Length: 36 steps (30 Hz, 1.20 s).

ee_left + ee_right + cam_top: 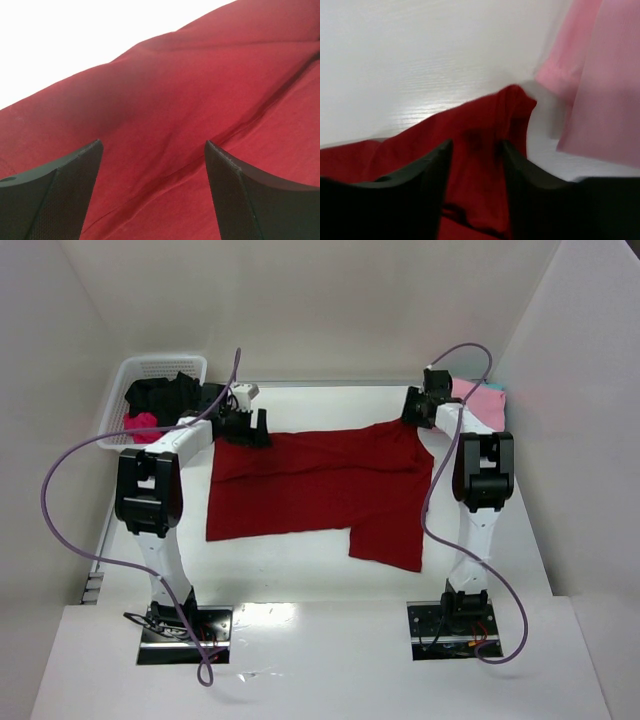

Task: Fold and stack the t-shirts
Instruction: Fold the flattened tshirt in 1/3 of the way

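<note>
A dark red t-shirt (320,485) lies spread across the white table (300,575). The left gripper (247,431) hovers wide open over its far left corner. The right gripper (413,408), jaws parted, straddles the far right corner, beside a folded pink t-shirt (487,400).

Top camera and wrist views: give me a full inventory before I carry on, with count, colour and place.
dark red t-shirt: one, dark red, spread mid-table
pink t-shirt: one, light pink, far right corner
basket: one, white, far left corner
black cloth: one, black, in the basket
magenta cloth: one, magenta, in the basket's near end
table: one, white
cables: two, purple, one per arm
left fingers: two, black, open over the red shirt's far left edge
right fingers: two, black, apart at its far right corner
</note>
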Tool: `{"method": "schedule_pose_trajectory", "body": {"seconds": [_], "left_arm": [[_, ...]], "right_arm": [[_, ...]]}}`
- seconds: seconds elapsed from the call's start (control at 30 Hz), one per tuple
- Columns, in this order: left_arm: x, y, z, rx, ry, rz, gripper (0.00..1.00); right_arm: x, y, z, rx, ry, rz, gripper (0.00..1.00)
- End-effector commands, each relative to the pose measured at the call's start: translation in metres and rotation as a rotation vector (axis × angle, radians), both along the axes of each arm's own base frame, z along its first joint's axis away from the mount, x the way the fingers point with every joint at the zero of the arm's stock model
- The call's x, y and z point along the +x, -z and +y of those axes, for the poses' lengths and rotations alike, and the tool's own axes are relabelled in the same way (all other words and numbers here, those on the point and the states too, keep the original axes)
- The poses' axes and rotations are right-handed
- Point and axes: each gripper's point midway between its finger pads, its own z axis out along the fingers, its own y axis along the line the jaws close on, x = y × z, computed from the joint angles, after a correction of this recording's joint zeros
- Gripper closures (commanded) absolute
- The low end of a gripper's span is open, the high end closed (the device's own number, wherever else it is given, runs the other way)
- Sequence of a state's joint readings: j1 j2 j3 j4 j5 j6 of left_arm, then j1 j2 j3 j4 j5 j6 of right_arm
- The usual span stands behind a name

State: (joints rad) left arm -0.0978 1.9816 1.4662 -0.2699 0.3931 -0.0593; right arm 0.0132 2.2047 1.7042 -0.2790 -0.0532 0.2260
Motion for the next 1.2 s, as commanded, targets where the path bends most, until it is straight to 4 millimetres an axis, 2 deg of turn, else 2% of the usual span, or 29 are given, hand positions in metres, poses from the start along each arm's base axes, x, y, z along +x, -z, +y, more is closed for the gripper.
{"method": "schedule_pose_trajectory", "body": {"seconds": [0.0, 0.07, 0.1, 0.13, 0.17, 0.23, 0.27, 0.37, 0.43, 0.5, 0.53, 0.57, 0.6, 0.63, 0.7, 0.8, 0.87, 0.97, 1.0, 1.03, 1.1, 1.17], "left_arm": [[0.009, -0.021, -0.024, -0.079, 0.063, -0.047, 0.09], [0.008, -0.030, -0.043, -0.120, 0.122, -0.064, 0.09], [0.006, -0.037, -0.059, -0.141, 0.166, -0.079, 0.09], [0.004, -0.036, -0.069, -0.154, 0.193, -0.075, 0.08], [0.005, -0.047, -0.081, -0.162, 0.230, -0.104, 0.08], [0.001, -0.049, -0.110, -0.174, 0.293, -0.115, 0.07], [0.001, -0.044, -0.119, -0.167, 0.304, -0.109, 0.07], [0.013, -0.035, -0.138, -0.115, 0.258, -0.118, 0.07], [0.026, -0.020, -0.131, -0.075, 0.114, -0.093, 0.07], [0.033, -0.017, -0.124, -0.068, 0.025, -0.083, 0.07], [0.042, -0.011, -0.109, -0.022, -0.080, -0.092, 0.08], [0.042, -0.006, -0.103, -0.010, -0.132, -0.078, 0.11], [0.043, -0.002, -0.091, -0.009, -0.199, -0.060, 0.11], [0.051, -0.007, -0.073, 0.006, -0.309, -0.071, 0.11], [0.045, 0.007, -0.051, 0.040, -0.389, -0.030, 0.11], [0.044, 0.014, -0.021, 0.078, -0.481, -0.009, 0.12], [0.042, 0.020, -0.008, 0.107, -0.513, 0.001, 0.12], [0.032, 0.025, 0.003, 0.135, -0.534, 0.026, 0.12], [0.029, 0.022, 0.003, 0.135, -0.534, 0.025, 0.12], [0.027, 0.026, 0.006, 0.147, -0.540, 0.031, 0.12], [0.026, 0.021, 0.015, 0.153, -0.564, 0.013, 0.12], [0.025, 0.024, 0.023, 0.164, -0.582, 0.021, 0.12]], "right_arm": [[-0.012, -0.027, 0.005, 0.031, -0.029, -0.040, 0.35], [-0.023, -0.031, 0.006, 0.037, -0.036, -0.035, 0.20], [-0.024, -0.039, 0.006, 0.037, -0.037, -0.054, 0.12], [-0.026, -0.060, 0.004, 0.030, -0.029, -0.096, 0.06], [-0.032, -0.060, 0.000, 0.036, -0.014, -0.092, 0.04], [-0.036, -0.075, 0.000, 0.036, -0.014, -0.121, 0.04], [-0.041, -0.086, 0.006, 0.057, -0.040, -0.145, 0.04], [-0.053, -0.093, 0.022, 0.110, -0.127, -0.175, 0.04], [-0.056, -0.092, 0.031, 0.132, -0.182, -0.179, 0.04], [-0.059, -0.094, 0.039, 0.164, -0.221, -0.179, 0.04], [-0.058, -0.092, 0.042, 0.177, -0.237, -0.179, 0.04], [-0.058, -0.092, 0.042, 0.177, -0.237, -0.179, 0.04], [-0.057, -0.080, 0.042, 0.180, -0.235, -0.155, 0.04], [-0.054, -0.080, 0.049, 0.169, -0.258, -0.162, 0.04], [-0.051, -0.073, 0.059, 0.145, -0.285, -0.149, 0.04], [-0.045, -0.067, 0.066, 0.121, -0.280, -0.137, 0.04], [-0.041, -0.053, 0.070, 0.121, -0.267, -0.117, 0.04], [-0.036, -0.048, 0.077, 0.128, -0.283, -0.111, 0.06], [-0.039, -0.041, 0.090, 0.118, -0.319, -0.100, 0.06], [-0.037, -0.038, 0.094, 0.104, -0.331, -0.099, 0.06], [-0.035, -0.041, 0.107, 0.079, -0.366, -0.115, 0.06], [-0.028, -0.034, 0.107, 0.083, -0.350, -0.106, 0.06]]}}
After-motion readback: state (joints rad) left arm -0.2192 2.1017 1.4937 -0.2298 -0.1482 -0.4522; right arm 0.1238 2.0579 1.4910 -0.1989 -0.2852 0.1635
